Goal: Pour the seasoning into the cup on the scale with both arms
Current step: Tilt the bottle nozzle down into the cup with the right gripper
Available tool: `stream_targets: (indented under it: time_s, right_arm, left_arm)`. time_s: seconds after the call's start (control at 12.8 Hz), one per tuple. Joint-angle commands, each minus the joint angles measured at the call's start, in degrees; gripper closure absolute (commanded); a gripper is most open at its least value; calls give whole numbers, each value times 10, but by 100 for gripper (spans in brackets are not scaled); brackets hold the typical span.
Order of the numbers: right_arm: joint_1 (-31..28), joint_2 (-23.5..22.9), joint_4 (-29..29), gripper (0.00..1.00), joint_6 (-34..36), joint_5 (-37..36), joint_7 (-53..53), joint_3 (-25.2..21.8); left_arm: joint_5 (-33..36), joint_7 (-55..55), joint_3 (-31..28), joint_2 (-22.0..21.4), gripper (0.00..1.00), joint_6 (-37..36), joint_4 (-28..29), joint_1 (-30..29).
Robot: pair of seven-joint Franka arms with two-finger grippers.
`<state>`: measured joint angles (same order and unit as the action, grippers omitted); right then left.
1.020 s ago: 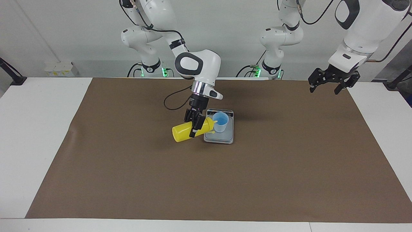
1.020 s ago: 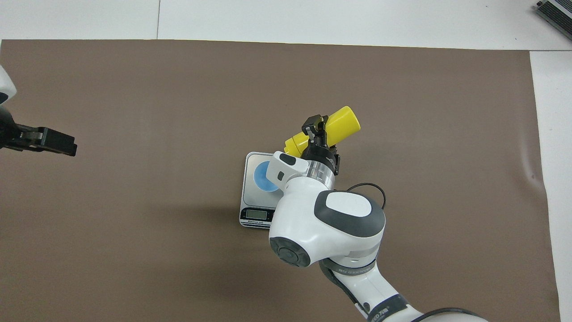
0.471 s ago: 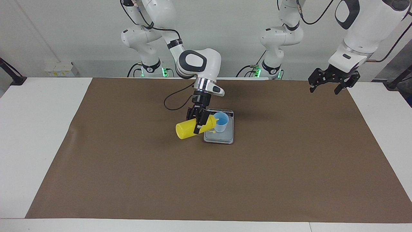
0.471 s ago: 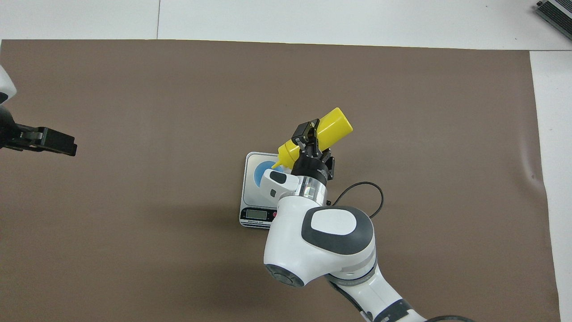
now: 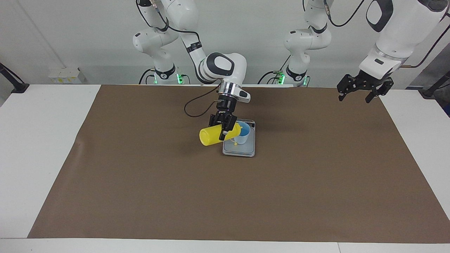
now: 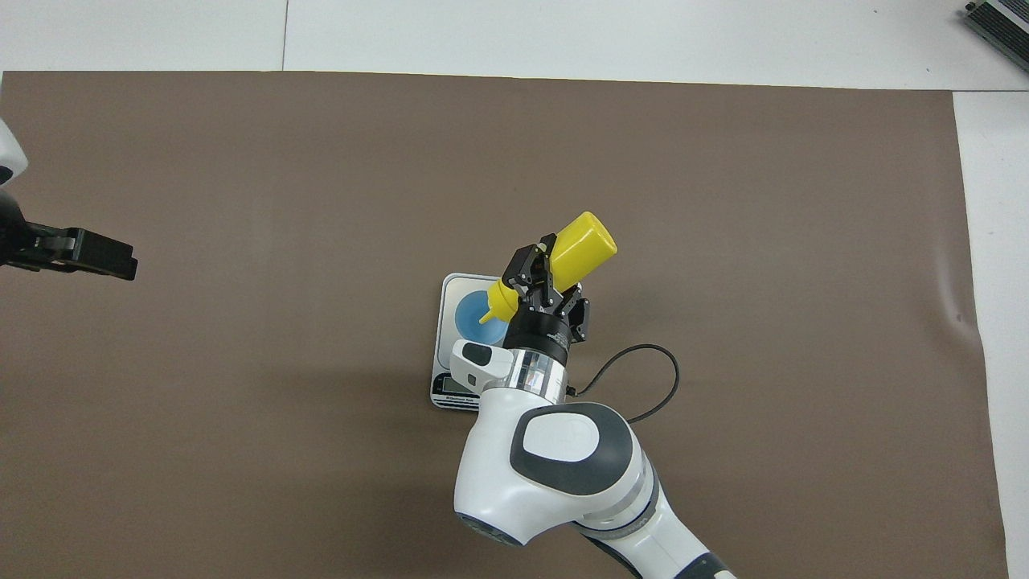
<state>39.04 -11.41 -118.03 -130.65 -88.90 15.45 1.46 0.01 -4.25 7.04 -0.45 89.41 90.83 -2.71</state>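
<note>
The cup stands on the scale just above the centre of the facing view, so the setting-up appears done; what goes on now looks like the pouring itself. The right gripper is clamped around the middle of the seasoning, a yellow bottle held off the table and tipped nearly on its side; its nozzle end points into the mouth of the cup, its flat base sticks out toward the left of the frame; a thin yellow cap strap dangles beneath the nozzle. In the overhead view the same bottle lies slantwise just above the centre of the frame, its nozzle tip over the blue cup, with the scale showing under it.

Whether anything is flowing, or how much sits in the cup, cannot be told; the scale's display is hidden by the right arm in the overhead view. The left gripper hangs over the upper right of the facing view, jaws spread wide and holding nothing, waiting well apart from the scale.

Left to do, by my judgement: finish the pour, bring the bottle upright, and set it down on the brown mat.
</note>
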Motion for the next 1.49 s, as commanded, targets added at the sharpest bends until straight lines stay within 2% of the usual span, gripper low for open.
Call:
stream_targets:
  time_s: [0.0,0.78,1.18,1.41]
  right_arm:
    - [-2,7,-10,100,5,-26,-16,2]
    - [-26,22,25,100,-21,-16,-11,0]
    - [-88,48,32,100,-115,52,-11,0]
    - [-98,60,34,100,-124,115,-10,0]
  left_arm:
    - [4,14,3,-12,0,8,12,-7]
    - [4,9,3,-13,0,6,15,-6]
    - [4,10,3,-12,0,7,15,-6]
    - [4,8,3,-12,0,7,15,-6]
